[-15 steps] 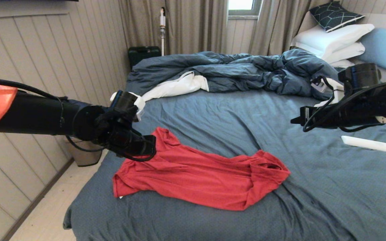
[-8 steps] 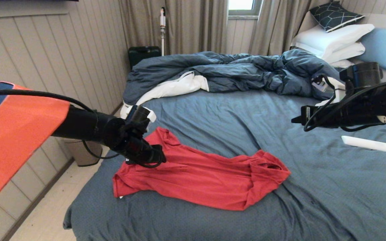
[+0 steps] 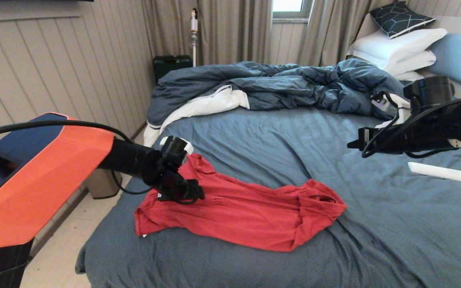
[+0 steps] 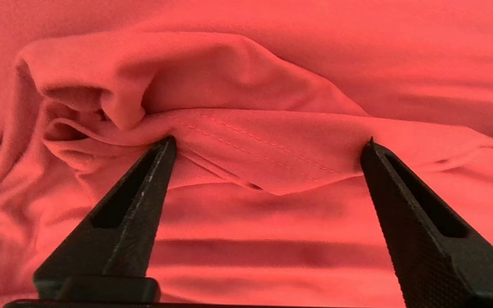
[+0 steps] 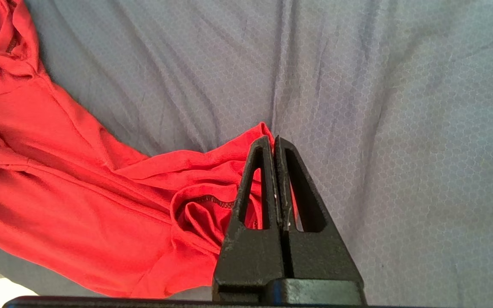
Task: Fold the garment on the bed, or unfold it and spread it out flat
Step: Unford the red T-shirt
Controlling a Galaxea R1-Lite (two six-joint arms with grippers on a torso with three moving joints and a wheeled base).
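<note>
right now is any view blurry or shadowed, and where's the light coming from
Head view: daylight from the window, all sharp. Left wrist view: the open left claw is crisp over the red garment, folds softly shadowed, edges slightly smeared. Right wrist view: evenly lit, sharp.

Garment (image 3: 238, 216) plain bright red; bed (image 3: 394, 224) sheet slate-blue; duvet (image 3: 278, 86) dark blue, white lining; pillows (image 3: 394, 50) white; top cushion (image 3: 398, 18) dark, pale geometric lines.

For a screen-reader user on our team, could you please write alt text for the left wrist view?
The left gripper, its two black fingers spread wide open, points at a raised fold with a stitched hem on the red T-shirt. Rumpled red fabric fills the whole view, and nothing is held.
</note>
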